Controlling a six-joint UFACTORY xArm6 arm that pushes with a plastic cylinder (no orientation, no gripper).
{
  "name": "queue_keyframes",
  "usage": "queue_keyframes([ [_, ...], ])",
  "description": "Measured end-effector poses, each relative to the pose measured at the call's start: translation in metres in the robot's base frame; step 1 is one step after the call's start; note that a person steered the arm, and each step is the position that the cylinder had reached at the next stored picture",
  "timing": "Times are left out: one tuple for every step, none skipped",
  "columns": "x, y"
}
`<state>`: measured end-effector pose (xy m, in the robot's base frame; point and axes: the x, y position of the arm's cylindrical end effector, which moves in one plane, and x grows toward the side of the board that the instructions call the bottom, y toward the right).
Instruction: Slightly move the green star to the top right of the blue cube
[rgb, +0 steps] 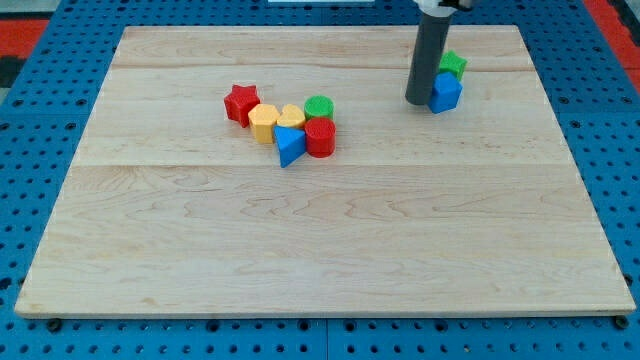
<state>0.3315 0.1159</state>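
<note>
blue triangle (290, 146), tip (419, 102) beyond

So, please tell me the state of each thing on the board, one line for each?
my tip: down on the board, at the left side of the blue cube.
blue cube: on the board, touching the green star.
green star: behind the blue cube, toward the view's top right.
red star: left end of the cluster.
yellow blocks: side by side.
green cylinder: upright.
red cylinder: upright.
blue triangular block: front of the cluster.
</note>
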Motion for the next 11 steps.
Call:
queue_keyframes([
  [-0.020, -0.014],
  [-0.028, -0.009],
  [-0.028, -0.001],
  [-0.028, 0.007],
  [-0.028, 0.013],
  [-0.028, 0.016],
  [-0.028, 0.022],
  [-0.028, 0.030],
  [-0.028, 0.037],
  [-0.030, 0.018],
  [-0.036, -0.042],
])
